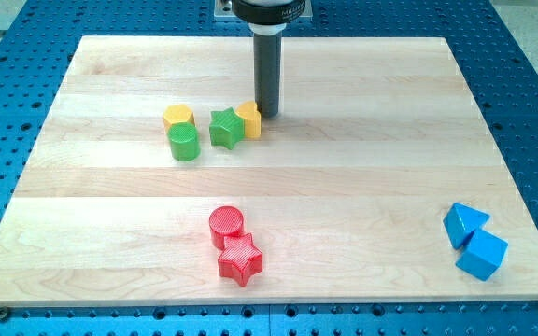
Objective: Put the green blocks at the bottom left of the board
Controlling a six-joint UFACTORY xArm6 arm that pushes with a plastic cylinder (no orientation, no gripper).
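Right now my tip [268, 113] rests on the table [362, 177] just to the view's right of a yellow block [249, 119], touching it or very nearly so. I carry no hand, so nothing here spreads, presses together or pinches; I can only push with the rod.

Beyond that yellow block, further to the view's left of my tip, sits the green star [226, 128], pressed against it. Further left again and slightly toward the view's bottom stands the green cylinder [184, 142], with a second yellow block [178, 117] touching it on the view's top side. Both green blocks lie well apart from their goal, the table's corner far toward the view's bottom left of my tip.

Well toward the view's bottom of my tip lie a red cylinder [226, 224] and a red star [240, 259], touching; far to the bottom right sit two blue blocks [475, 242].

Pushing from here would, I judge, drive the yellow block into the star and drag the cluster sideways. Better to bring my tip around to the top right side of the green star, clear of the yellow, and push along a diagonal toward the bottom left. Short strokes through the block's centre should keep it from spinning off; the cylinder will likely need its own approach, and the red pair looks to sit right of that path.
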